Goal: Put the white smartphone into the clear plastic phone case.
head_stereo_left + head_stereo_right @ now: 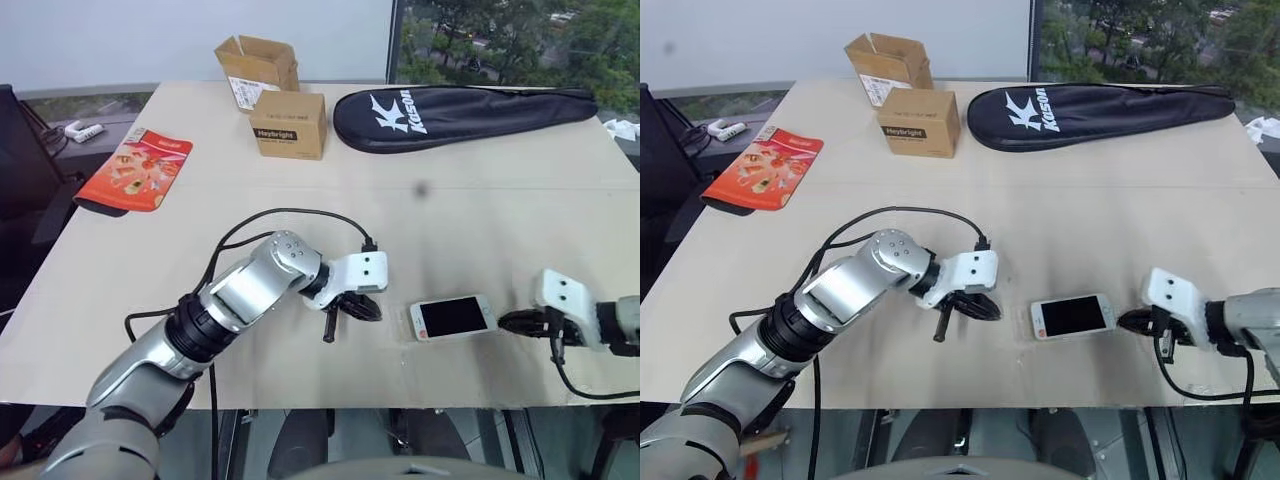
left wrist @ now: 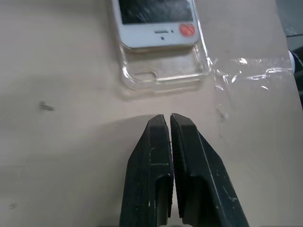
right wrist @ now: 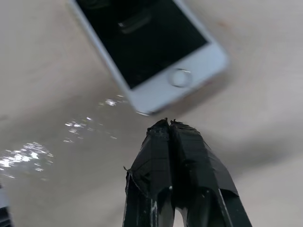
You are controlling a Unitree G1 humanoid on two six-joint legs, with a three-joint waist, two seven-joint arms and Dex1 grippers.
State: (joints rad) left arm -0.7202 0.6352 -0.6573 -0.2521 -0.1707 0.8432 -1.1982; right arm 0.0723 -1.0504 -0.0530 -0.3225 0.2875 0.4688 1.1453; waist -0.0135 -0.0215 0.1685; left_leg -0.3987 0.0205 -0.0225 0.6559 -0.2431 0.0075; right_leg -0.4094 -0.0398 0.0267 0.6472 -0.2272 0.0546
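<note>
On the bench (image 1: 300, 200), going left to right, the left gripper (image 1: 366, 308) hangs low near the front edge with its fingers (image 2: 158, 151) pressed together, empty, tips aimed at the near end of the clear plastic phone case (image 2: 163, 71). The case lies flat just beyond them, and the white smartphone (image 1: 453, 317) rests screen-up partly inside it (the case's near end is bare, the phone's end with the red sticker sitting short of the case's rim). Just right of the phone, the right gripper (image 1: 512, 322) sits close to the surface, its fingers (image 3: 177, 142) also pressed together and holding nothing, tips close beside the phone's home-button end.
</note>
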